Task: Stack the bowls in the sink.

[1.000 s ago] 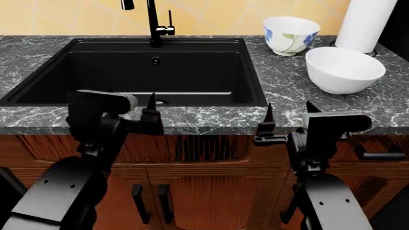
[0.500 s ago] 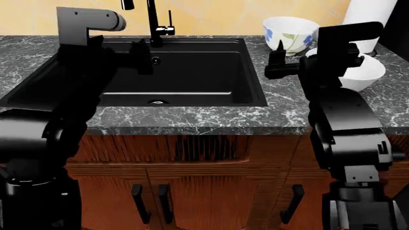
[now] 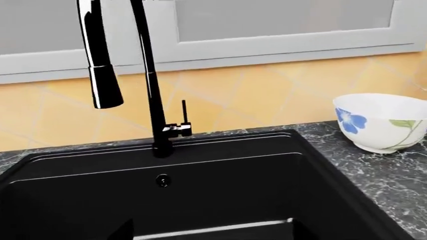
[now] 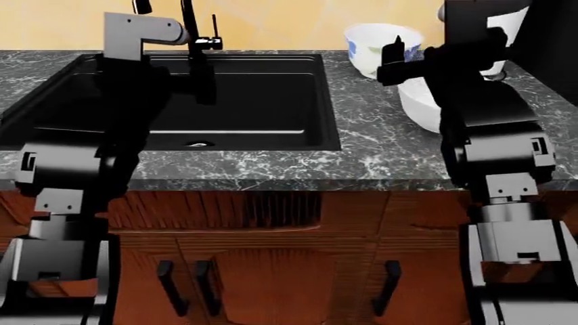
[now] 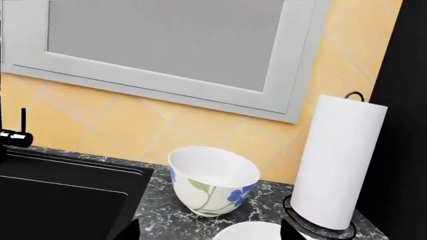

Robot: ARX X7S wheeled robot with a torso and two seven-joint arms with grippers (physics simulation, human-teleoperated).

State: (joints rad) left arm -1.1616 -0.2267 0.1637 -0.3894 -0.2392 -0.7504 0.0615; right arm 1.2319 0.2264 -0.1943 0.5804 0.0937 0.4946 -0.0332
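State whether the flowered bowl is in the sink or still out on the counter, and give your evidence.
Out. The flowered bowl stands upright on the marble counter, beside the sink and near the paper towel roll.

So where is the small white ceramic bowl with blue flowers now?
The flowered bowl stands on the marble counter, right of the black sink.

Black sink [image 4: 54, 108] with faucet [image 4: 191, 27], set in a marble counter [image 4: 361, 152] over wooden cabinets [image 4: 271, 264]. Flowered bowl [image 4: 366, 44] and plain white bowl [image 4: 417, 105] on the counter to its right, partly hidden by the right arm [image 4: 488, 128]. Left arm [image 4: 99, 135] raised over the basin's left part.
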